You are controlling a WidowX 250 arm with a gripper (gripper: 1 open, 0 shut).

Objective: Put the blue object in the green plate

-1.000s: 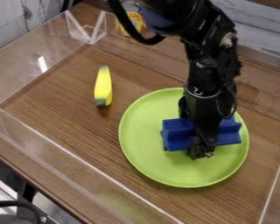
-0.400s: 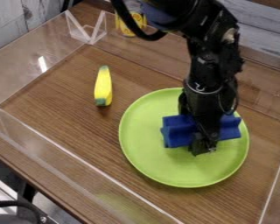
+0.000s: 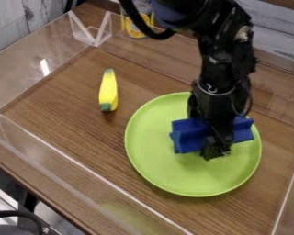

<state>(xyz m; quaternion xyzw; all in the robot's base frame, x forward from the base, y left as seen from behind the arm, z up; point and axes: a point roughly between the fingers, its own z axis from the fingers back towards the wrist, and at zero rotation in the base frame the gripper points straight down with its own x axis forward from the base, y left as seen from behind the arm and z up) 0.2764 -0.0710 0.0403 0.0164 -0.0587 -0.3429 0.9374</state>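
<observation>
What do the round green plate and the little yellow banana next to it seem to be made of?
The green plate looks like smooth plastic with a slightly satin finish: one even lime color and a thin low rim, though coated metal is possible. The banana could be plastic or painted wood; its even yellow and green tips suggest a toy.

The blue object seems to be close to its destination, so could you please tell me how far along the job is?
Looks done: the blue object has been brought over the green plate and is seen within its rim. In hand: the end effector is at the block, covering its middle; whether it grips cannot be told. Left, probably: making sure it is released, then moving the arm away.
</observation>
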